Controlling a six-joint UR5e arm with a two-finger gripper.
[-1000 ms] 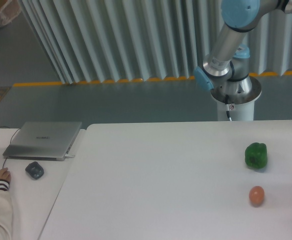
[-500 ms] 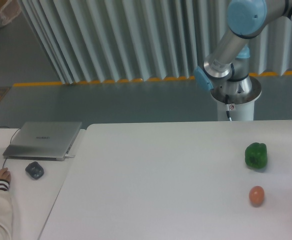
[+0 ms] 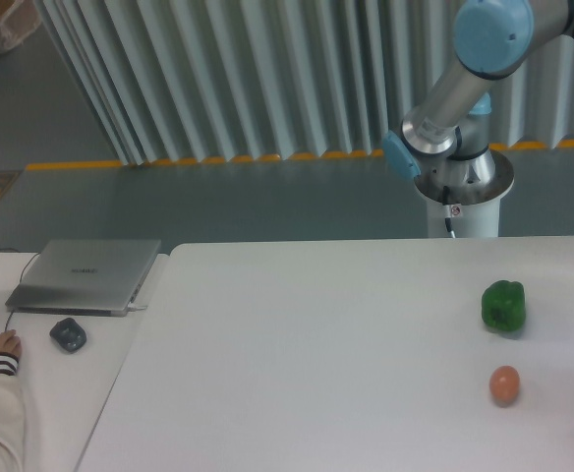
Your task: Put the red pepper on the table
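From my remote seat I could not find the red pepper or the gripper anywhere on screen — only the arm (image 3: 464, 74) rose from its base behind the table (image 3: 316, 354) and ran out of the top right corner, so I could not tell how the jaws stood. On the table lay a green pepper (image 3: 503, 305) and, near it toward me, a small orange egg-shaped thing (image 3: 504, 384). Against the earlier frame, the arm's blue elbow had swung slightly right and downward — the objects had not shifted.

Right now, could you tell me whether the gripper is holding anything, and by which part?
It cannot be told: the gripper is out of frame, and no red pepper is visible.
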